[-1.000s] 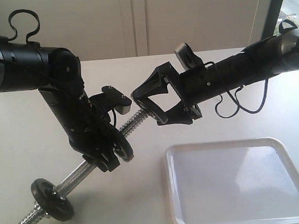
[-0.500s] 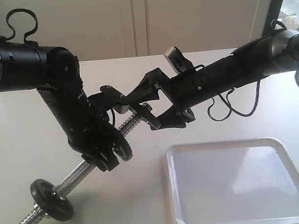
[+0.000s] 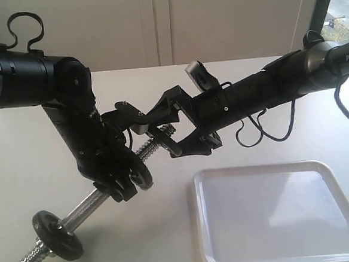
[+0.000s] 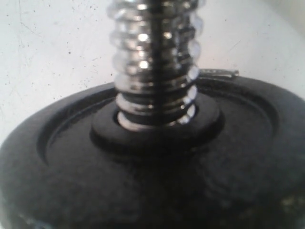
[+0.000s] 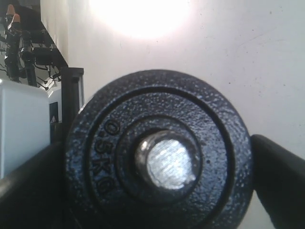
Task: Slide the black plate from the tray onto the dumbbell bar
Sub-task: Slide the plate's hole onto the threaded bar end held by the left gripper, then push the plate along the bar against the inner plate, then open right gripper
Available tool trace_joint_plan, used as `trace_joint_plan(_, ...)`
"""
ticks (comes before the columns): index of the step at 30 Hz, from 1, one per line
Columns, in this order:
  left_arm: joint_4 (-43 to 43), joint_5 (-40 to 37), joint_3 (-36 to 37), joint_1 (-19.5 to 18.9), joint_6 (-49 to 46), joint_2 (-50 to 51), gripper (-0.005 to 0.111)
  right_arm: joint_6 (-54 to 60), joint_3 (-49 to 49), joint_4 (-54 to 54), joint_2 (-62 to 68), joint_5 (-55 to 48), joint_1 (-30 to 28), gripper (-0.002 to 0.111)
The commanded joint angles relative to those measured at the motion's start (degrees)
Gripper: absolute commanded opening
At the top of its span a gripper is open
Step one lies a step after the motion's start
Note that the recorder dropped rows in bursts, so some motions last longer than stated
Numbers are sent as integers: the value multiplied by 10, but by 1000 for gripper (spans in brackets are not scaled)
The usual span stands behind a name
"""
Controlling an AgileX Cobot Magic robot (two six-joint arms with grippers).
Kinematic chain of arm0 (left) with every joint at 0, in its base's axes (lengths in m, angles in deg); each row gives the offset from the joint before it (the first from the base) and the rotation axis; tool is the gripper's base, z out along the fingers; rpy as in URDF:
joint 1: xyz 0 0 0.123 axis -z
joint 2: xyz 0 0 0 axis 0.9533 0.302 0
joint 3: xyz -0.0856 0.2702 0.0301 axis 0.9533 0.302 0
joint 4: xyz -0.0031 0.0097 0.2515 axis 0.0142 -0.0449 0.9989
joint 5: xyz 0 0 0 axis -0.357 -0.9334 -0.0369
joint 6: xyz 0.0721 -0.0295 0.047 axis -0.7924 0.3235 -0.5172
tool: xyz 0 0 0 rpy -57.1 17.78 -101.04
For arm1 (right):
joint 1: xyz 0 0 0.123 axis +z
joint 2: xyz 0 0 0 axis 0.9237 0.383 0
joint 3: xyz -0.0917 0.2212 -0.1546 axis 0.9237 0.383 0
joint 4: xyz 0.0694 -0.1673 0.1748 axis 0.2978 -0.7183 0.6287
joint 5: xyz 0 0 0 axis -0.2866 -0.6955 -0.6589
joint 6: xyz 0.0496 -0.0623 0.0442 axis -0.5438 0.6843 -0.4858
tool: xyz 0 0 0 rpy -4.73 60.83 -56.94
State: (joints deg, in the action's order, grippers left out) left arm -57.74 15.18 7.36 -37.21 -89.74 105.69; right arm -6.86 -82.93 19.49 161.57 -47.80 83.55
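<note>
black plate (image 5: pixel 157 152) on dumbbell bar (image 3: pixel 88 203) — two more discs (image 3: pixel 57 236), one tray (image 3: pixel 261 168).

The black plate (image 5: pixel 209 119) fills the middle of the frame, face on, its rough surface stamped 0.5KG left of the hole. The flat steel end of the dumbbell bar (image 5: pixel 167 163) sits in that hole. The right tool (image 5: pixel 155 179) is closing on the plate, dark fingers (image 5: pixel 279 176) on the rim at lower left and lower right. Glare whitens the desk (image 5: pixel 252 57) at top centre.

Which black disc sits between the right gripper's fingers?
The black plate at the dumbbell bar's raised tip; the other discs sit lower, one by the left gripper, one near the low end.
</note>
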Motion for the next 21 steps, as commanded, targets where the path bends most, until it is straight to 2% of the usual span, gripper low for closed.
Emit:
trace_joint_plan(1,-23,5,-14,4,3,-25,0,18,-3,29,-8,-57,25,0)
trace_joint_plan(3,-23,5,-14,4,3,-25,0,19,-3,29,-8,-57,27,3)
trace_joint_plan(6,-23,7,-14,4,3,-25,0,32,-3,34,-8,-57,28,16)
trace_joint_plan(8,-23,7,-14,4,3,-25,0,35,-3,37,-8,-57,28,30)
trace_joint_plan(13,-23,7,-14,4,3,-25,0,35,-3,37,-8,-57,28,79)
trace_joint_plan(15,-23,7,-14,4,3,-25,0,35,-3,37,-8,-57,28,93)
trace_joint_plan(18,-23,7,-14,4,3,-25,0,35,-3,37,-8,-57,28,101)
trace_joint_plan(21,-23,7,-14,4,3,-25,0,35,-3,36,-8,-57,28,101)
